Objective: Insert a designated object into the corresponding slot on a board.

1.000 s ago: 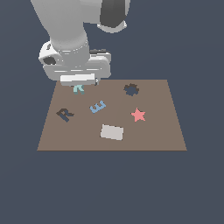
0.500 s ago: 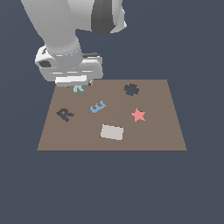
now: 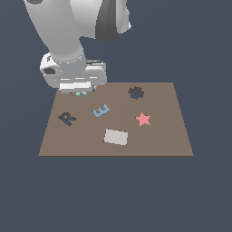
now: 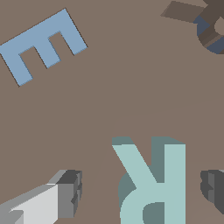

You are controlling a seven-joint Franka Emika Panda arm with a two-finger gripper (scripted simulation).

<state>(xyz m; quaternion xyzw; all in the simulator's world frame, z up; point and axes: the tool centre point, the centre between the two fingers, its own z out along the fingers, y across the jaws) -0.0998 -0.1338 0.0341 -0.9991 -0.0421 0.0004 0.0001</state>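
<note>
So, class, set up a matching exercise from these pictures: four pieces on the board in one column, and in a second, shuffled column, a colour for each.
Things:
1. letter E
2. star
3. R block
4. R slot

Colours:
a. dark grey
b. pale teal
c. blue
d. pink-red

Pairs: 1-c, 2-d, 3-b, 4-a.

All four lie on the brown board. The R block sits between the fingers of the open gripper, which do not touch it.
</note>
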